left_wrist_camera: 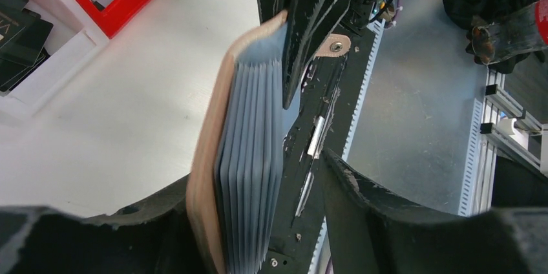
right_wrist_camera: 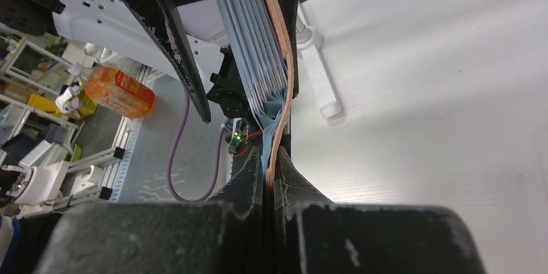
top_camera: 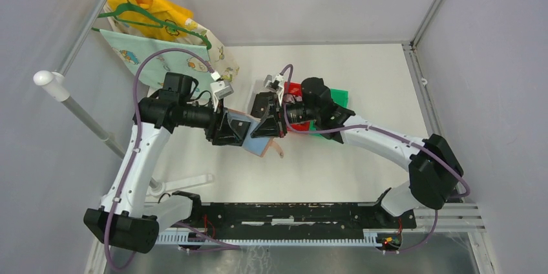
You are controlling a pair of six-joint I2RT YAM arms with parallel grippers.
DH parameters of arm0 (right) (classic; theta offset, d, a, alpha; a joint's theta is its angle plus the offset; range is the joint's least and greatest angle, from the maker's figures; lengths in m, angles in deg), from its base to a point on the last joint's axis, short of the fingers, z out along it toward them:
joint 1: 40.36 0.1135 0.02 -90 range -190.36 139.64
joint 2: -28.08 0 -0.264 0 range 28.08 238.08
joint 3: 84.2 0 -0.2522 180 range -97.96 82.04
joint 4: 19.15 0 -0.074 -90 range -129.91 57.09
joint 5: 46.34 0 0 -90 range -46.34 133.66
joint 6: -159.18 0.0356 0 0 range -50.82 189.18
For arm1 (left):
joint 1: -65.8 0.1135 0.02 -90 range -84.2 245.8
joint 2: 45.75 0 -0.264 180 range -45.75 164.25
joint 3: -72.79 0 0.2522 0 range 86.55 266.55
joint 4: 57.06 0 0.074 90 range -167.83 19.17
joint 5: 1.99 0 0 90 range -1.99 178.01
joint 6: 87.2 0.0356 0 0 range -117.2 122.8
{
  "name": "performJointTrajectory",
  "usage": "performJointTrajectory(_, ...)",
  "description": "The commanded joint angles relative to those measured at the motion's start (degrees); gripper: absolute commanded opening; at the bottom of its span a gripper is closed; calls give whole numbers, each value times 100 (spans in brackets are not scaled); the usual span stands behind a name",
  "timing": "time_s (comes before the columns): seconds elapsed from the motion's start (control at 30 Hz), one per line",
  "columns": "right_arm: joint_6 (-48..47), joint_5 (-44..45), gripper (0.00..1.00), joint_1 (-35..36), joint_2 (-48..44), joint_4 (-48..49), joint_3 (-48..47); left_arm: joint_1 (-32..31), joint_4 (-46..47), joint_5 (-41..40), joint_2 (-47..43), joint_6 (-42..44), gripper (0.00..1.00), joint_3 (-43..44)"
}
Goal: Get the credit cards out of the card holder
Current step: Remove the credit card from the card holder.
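Card holder [top_camera: 258, 144]: small folding wallet, tan-brown leather-like cover [right_wrist_camera: 282, 80], light blue pockets [left_wrist_camera: 252, 158] inside, snap tab [left_wrist_camera: 335, 46] w/ metal stud. Held up in the air approx. mid-workspace, standing on edge. Partly open, so the pockets fan out like book pages, and the cover curves along one side of the stack. One edge of the cover is pinched flat in the right gripper [right_wrist_camera: 270, 165]. The opposite end sits betw. the spread fingers of the left gripper [left_wrist_camera: 255, 170]. Credit cards: can't tell if any are in the pockets, only blue edges show.
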Motion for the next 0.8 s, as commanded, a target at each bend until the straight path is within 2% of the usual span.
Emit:
performJointTrajectory(0.0,807,57,0,-50,-452,1548,170,-23,775,359,-466,-716,59,-312)
performJointTrajectory(0.13,896,50,0,-51,-538,1694,292,-24,977,428,-653,-908,48,-310)
performJointTrajectory(0.27,924,-17,0,-49,-642,1806,379,-22,1362,508,-735,-1362,44,-226)
performJointTrajectory(0.33,885,-33,0,-49,-706,1786,414,-15,1532,609,-770,-1620,45,-220)
performJointTrajectory(0.47,867,-48,0,-49,-798,1784,491,-14,1892,1013,-772,-2373,57,-275)
performJointTrajectory(0.57,909,-43,0,-50,-838,1834,521,-21,2016,1325,-777,-2607,58,-245)
performJointTrajectory(0.77,1156,-99,0,-49,-894,2201,648,61,2011,1652,-831,-2603,43,-211)
